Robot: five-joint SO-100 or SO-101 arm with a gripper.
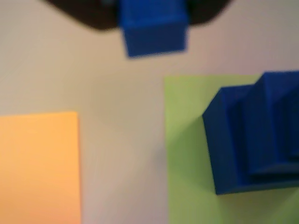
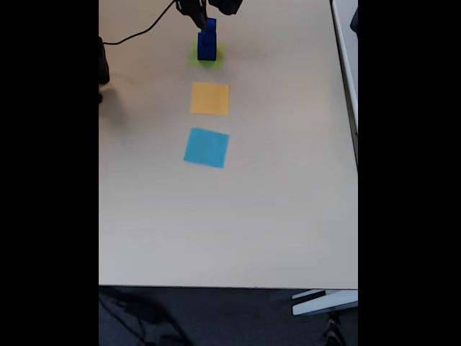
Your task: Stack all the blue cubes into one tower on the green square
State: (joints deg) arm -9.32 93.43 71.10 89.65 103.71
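The fingers clamp a small dark blue solid cube point(image 1: 153, 29) above the table, beside the stepped blue tower point(image 1: 254, 135) on the flat yellow-green paper square point(image 1: 184, 154). Stacking step; next, centre over the tower's top and lower.

Pale beige table point(image 2: 230, 216), evenly lit, dark floor point(image 2: 216, 317) below its near edge

Green square point(image 1: 187, 154): flat yellow-green paper, lying at the far end of the bench in the fixed view. Tower point(image 1: 254, 135): dark blue cubes stepped, a smaller cube on a larger one, standing upright on the green square. Small blue cube point(image 1: 152, 28): blurred, at the top edge of the wrist view, apart from the tower.
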